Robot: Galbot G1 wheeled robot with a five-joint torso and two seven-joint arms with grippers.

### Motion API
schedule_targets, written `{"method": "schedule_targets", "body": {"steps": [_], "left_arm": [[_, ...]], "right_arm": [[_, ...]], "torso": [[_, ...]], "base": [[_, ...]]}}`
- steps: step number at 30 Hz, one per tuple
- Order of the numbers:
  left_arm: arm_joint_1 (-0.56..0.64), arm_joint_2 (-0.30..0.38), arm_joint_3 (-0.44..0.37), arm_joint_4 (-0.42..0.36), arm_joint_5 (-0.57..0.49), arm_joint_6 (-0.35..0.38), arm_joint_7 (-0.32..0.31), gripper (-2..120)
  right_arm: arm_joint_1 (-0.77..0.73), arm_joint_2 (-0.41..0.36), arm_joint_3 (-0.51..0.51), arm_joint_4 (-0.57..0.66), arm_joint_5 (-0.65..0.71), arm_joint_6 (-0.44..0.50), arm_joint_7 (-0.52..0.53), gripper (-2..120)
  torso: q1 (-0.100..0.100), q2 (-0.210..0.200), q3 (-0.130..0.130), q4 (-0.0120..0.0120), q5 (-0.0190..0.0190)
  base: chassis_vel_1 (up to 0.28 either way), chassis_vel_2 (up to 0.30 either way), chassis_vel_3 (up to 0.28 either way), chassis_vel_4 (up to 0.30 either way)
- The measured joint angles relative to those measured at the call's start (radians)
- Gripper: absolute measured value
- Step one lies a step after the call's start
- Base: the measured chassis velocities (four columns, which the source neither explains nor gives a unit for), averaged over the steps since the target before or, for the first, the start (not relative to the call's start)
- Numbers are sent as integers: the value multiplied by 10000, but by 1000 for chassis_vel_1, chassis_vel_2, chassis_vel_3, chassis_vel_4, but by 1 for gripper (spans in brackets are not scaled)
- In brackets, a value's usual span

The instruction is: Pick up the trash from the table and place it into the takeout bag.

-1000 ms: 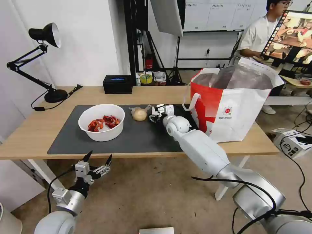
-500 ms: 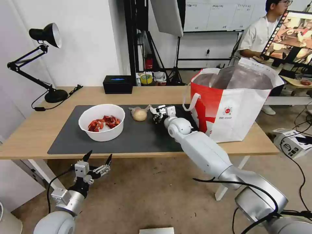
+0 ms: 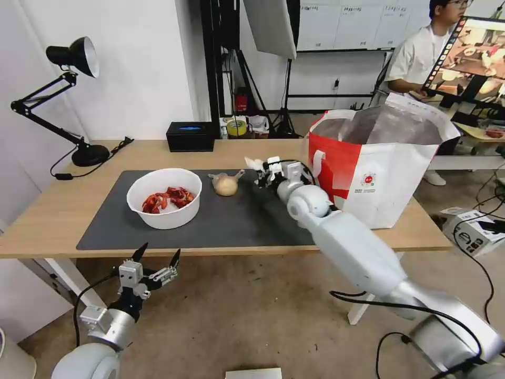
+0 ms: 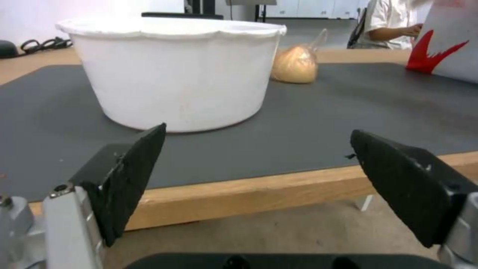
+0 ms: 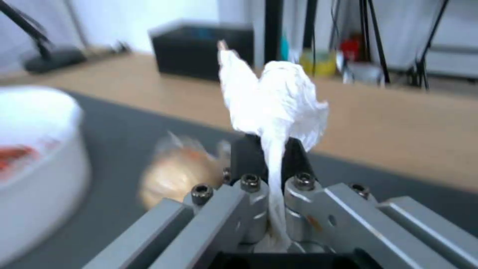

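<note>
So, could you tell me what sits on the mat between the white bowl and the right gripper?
In the head view, the knotted bag with the beige lump lies between the white bowl and the right gripper, which is shut on the tissue.

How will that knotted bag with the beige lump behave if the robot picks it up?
The bag would probably sag, since its film looks thin and its knotted tail pokes out loosely. The rounded lump might roll on the mat if nudged. It looks heavier than the tissue in the right gripper.
</note>
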Motion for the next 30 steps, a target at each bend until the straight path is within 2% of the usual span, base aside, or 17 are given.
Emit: {"method": "schedule_targets", "body": {"steps": [1, 4, 5, 7, 11, 12, 18, 23, 30], "left_arm": [[0, 0, 0, 0, 0, 0, 0, 100], [4, -5, 24, -56, -1, -1, -31, 100], [4, -5, 24, -56, -1, -1, -31, 100], [8, -9, 52, -82, -1, -1, -44, 100], [10, -24, 101, -92, 12, -1, -50, 100], [-3, -29, 188, -93, 45, -1, -52, 100], [-218, 92, 451, -76, 70, 3, -147, 100], [-304, 94, 631, -85, 70, 13, -209, 100], [-321, 151, 755, -140, 23, -4, 40, 100]], "right_arm": [[0, 0, 0, 0, 0, 0, 0, 0], [-452, -802, 790, 1611, 488, 8, 112, 0], [-452, -802, 790, 1611, 488, 8, 112, 0], [-646, -1409, 1522, 2452, 899, 29, 221, 0], [-702, -1852, 2100, 2894, 1170, 69, 302, 0], [-697, -2312, 2665, 3141, 1344, 247, 331, 0], [-652, -2955, 3477, 3017, 1313, 691, 529, 0], [-796, -3309, 3918, 2605, 1476, 691, 841, 0], [-1008, -3365, 4057, 2089, 1510, 521, 1120, 0]], "torso": [[0, 0, 0, 0, 0], [0, 0, 0, -1, 1], [0, 0, 0, -1, 1], [-1, 0, 0, -2, 0], [0, 0, 0, -2, 1], [-1, 0, -1, -1, -1], [0, 0, 0, -2, -1], [0, 0, 0, -2, 0], [0, 0, 0, 0, 0]], "base": [[0, 0, 0, 0], [0, 0, 0, 0], [0, 0, 0, 0], [0, 0, 0, 0], [0, 0, 0, 0], [0, 0, 0, 0], [0, 0, 0, 0], [0, 0, 0, 0], [0, 0, 0, 0]]}}
